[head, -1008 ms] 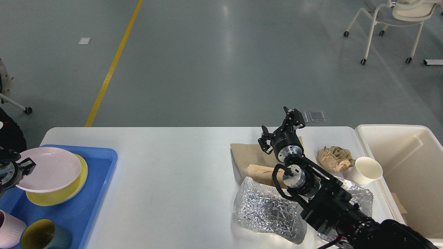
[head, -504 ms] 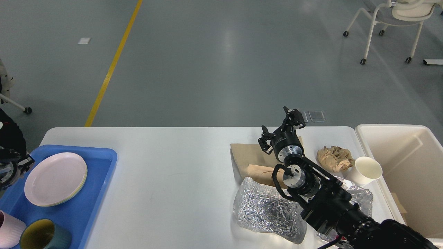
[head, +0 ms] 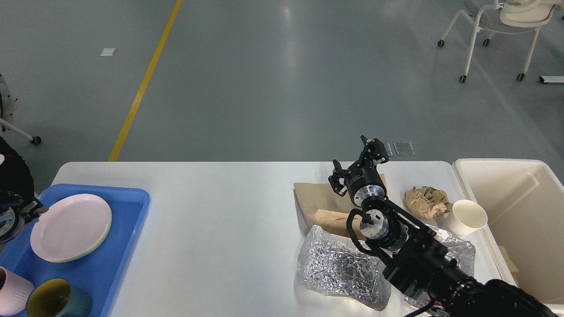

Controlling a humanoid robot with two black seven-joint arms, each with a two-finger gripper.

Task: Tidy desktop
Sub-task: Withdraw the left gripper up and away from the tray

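The desktop, a wide glossy white slab, fills the lower half of the view and bears everything else. Off its right end stands a cream bin, open-topped and placed, I judge, to receive the rubbish lying nearest it. On the left end sits a blue tray that gathers the crockery: a pink plate rests on a yellow one, with a pink cup and a dark mug nearer the robot. On the right a crumpled sheet of foil lies beside flat brown paper, a brown paper wad and a white paper cup, the cup lying tilted close to the bin. The right gripper hangs above the brown paper with its fingers spread apart and holding nothing, likely poised to pick litter. The left gripper sits at the tray's left edge just beside the plate; whether its fingers are apart or together cannot be told.
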